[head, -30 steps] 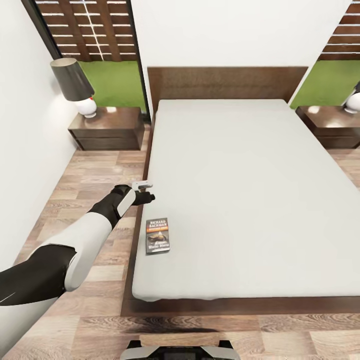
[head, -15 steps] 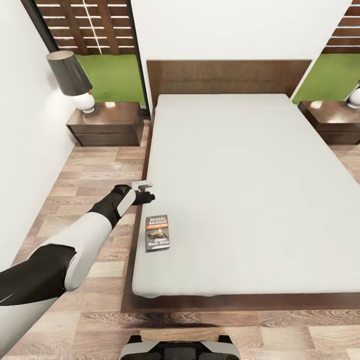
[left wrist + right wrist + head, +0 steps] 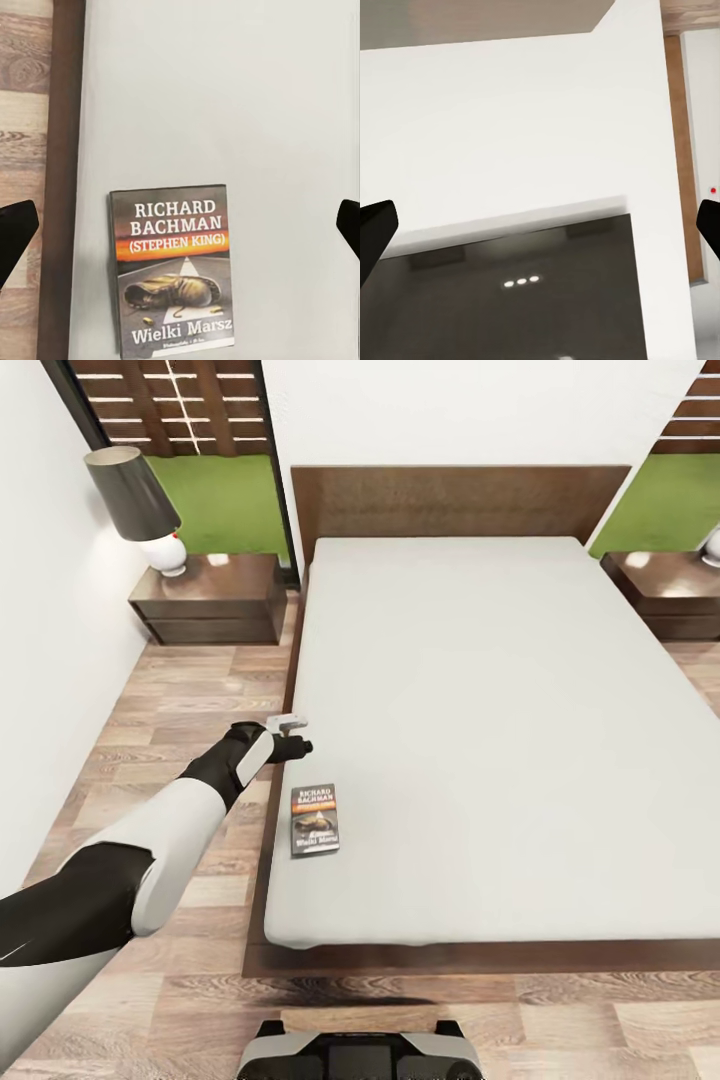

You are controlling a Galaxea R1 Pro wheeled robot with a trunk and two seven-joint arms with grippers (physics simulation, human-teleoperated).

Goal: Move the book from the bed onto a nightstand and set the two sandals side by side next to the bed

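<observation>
- The book [image 3: 314, 821] is lying flat on the mattress of the bed [image 3: 500, 710], close to the bed's left edge and toward its foot end, cover up.
- The left end effector [image 3: 292, 738] is hovering above that same edge, just beyond the book toward the headboard; from it the book is lying back toward the robot and slightly inward over the mattress.
- In the left wrist view the book [image 3: 172, 270] is sitting between the two dark fingertips [image 3: 15, 232], which are standing wide apart at opposite borders, so the left end effector is spread and holding nothing.
- The book's long axis is running roughly parallel to the bed's side edge; its short side is lying across the line between the fingers, which probably suits a grasp across its width.
- In the right wrist view the right end effector [image 3: 540, 232] is likewise spread, its fingertips wide apart and facing a white surface and a dark glossy panel. The left arm is judged the nearer one for the pick.
- Count: one book; two nightstands, the left nightstand [image 3: 208, 598] carrying a lamp [image 3: 140, 500] and the right nightstand [image 3: 668, 592] partly cut off by the frame edge.
- The left nightstand is standing well apart from the book, beside the headboard, and looks the closer target.
</observation>
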